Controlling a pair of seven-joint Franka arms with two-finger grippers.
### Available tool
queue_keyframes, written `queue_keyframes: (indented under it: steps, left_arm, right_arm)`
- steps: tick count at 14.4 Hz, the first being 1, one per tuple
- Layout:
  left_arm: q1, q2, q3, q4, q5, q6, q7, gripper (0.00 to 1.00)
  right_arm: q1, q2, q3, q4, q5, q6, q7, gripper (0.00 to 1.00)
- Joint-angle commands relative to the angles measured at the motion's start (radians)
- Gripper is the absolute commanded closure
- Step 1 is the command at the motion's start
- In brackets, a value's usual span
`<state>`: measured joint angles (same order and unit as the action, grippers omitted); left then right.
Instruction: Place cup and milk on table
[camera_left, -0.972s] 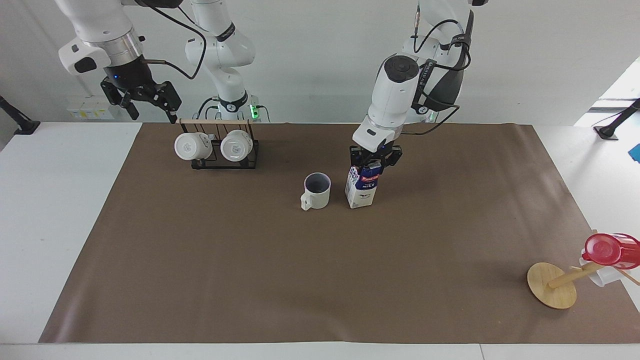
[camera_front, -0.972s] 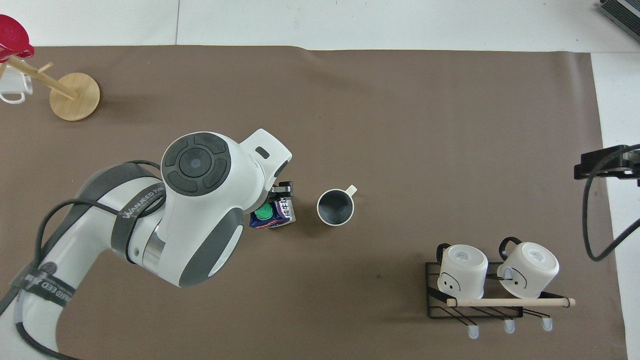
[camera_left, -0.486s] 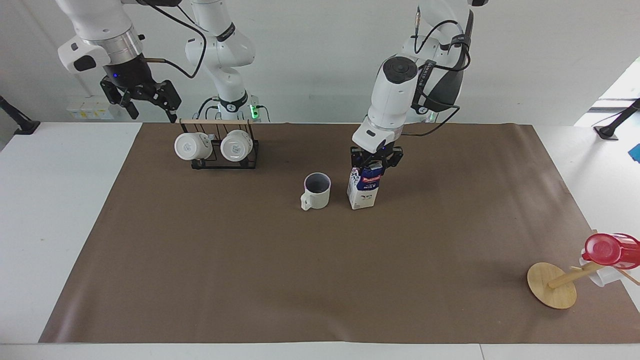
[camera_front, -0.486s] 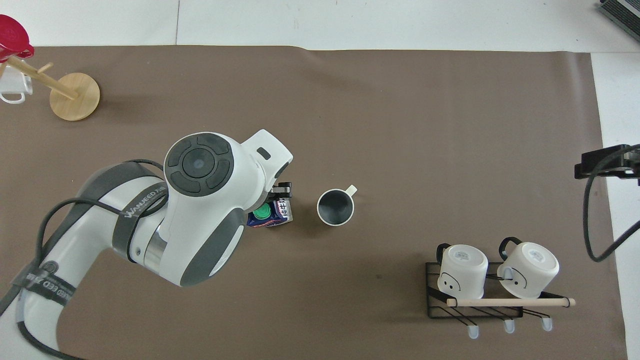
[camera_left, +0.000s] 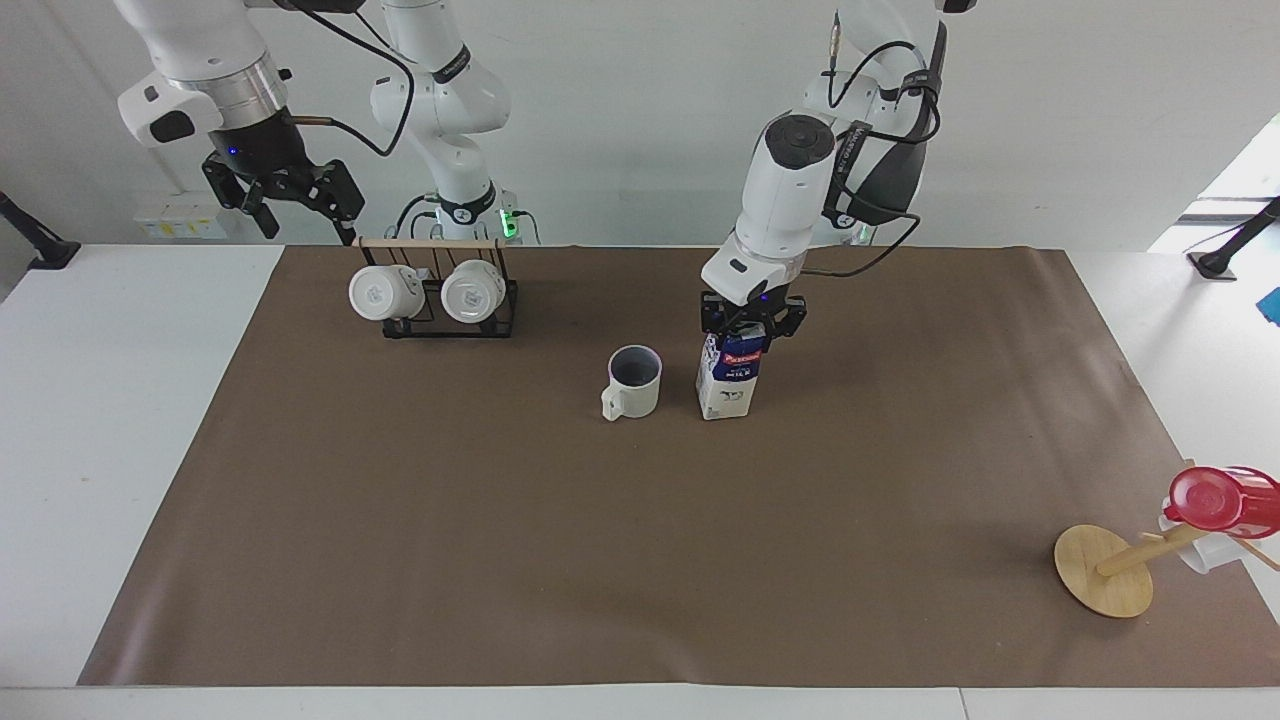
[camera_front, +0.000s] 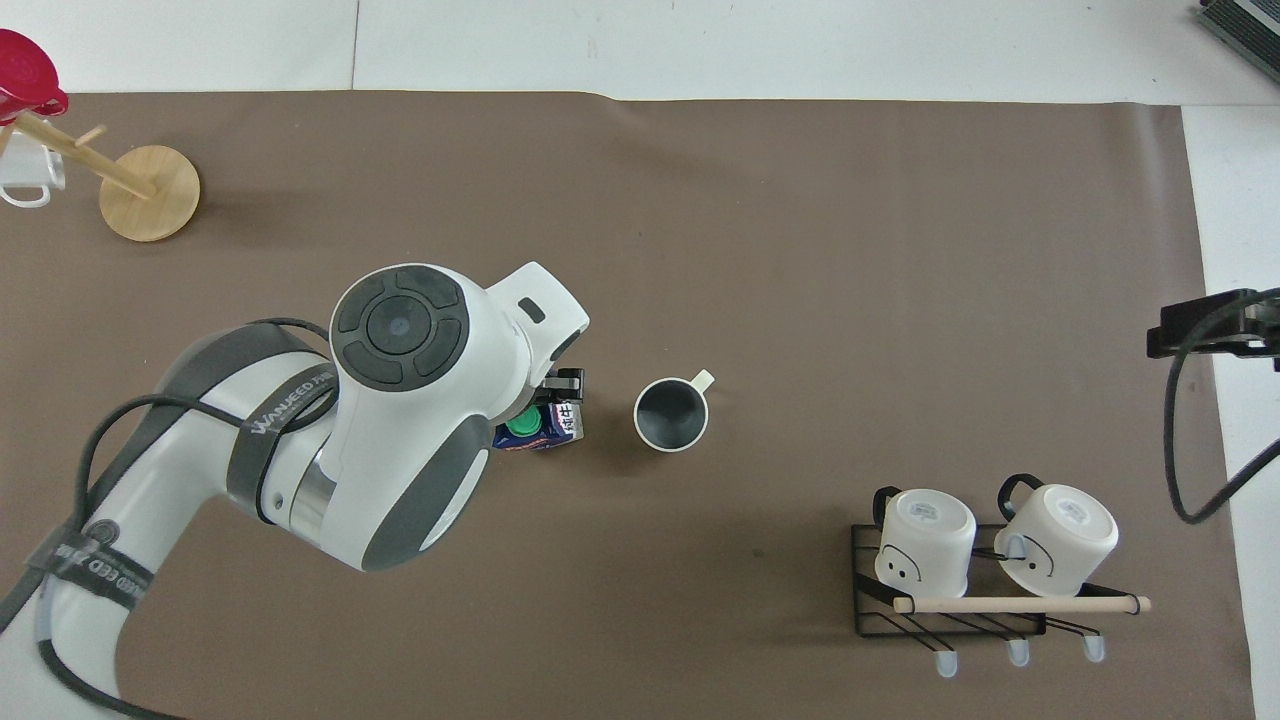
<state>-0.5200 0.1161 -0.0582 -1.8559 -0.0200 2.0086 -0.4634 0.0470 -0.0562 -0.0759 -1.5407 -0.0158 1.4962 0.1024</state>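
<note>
The milk carton (camera_left: 727, 381) stands upright on the brown sheet of the table (camera_left: 640, 560), beside the cup (camera_left: 633, 382) toward the left arm's end. My left gripper (camera_left: 750, 326) is opening around the carton's gable top. In the overhead view the left arm hides most of the carton (camera_front: 548, 430); its green cap shows beside the cup (camera_front: 671, 414). The cup stands upright and free, its handle pointing away from the robots. My right gripper (camera_left: 282, 196) waits open and empty in the air over the table's edge beside the mug rack.
A black wire rack (camera_left: 435, 296) with two white mugs stands near the robots toward the right arm's end; it also shows in the overhead view (camera_front: 990, 565). A wooden peg stand (camera_left: 1105, 570) with a red cup (camera_left: 1218, 500) stands far from the robots at the left arm's end.
The milk carton was upright in the left gripper; it still stands upright on the sheet. The left gripper opened slightly. The cup and the right gripper stayed put.
</note>
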Motion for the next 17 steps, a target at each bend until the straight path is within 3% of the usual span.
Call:
queue_keyframes:
  steps: [1, 5, 9, 12, 17]
  left_arm:
    - [-0.021, 0.013, 0.015, 0.024, 0.017, -0.011, -0.004, 0.0]
    - [-0.006, -0.03, 0.026, 0.041, 0.017, -0.054, 0.003, 0.0]
    - [0.04, -0.036, 0.031, 0.171, 0.017, -0.218, 0.008, 0.0]
    - [0.119, -0.065, 0.032, 0.227, 0.018, -0.299, 0.066, 0.0]
    - [0.32, -0.111, 0.038, 0.287, 0.02, -0.461, 0.349, 0.0]
  right_arm:
    - [-0.006, -0.008, -0.001, -0.004, 0.019, -0.007, -0.023, 0.0]
    - [-0.006, -0.008, -0.001, -0.003, 0.019, -0.007, -0.024, 0.0]
    - [-0.006, -0.008, -0.001, -0.004, 0.019, -0.007, -0.023, 0.0]
    - [-0.004, -0.008, -0.001, -0.004, 0.019, -0.007, -0.024, 0.0]
    - [-0.004, -0.008, -0.001, -0.004, 0.019, -0.007, -0.024, 0.0]
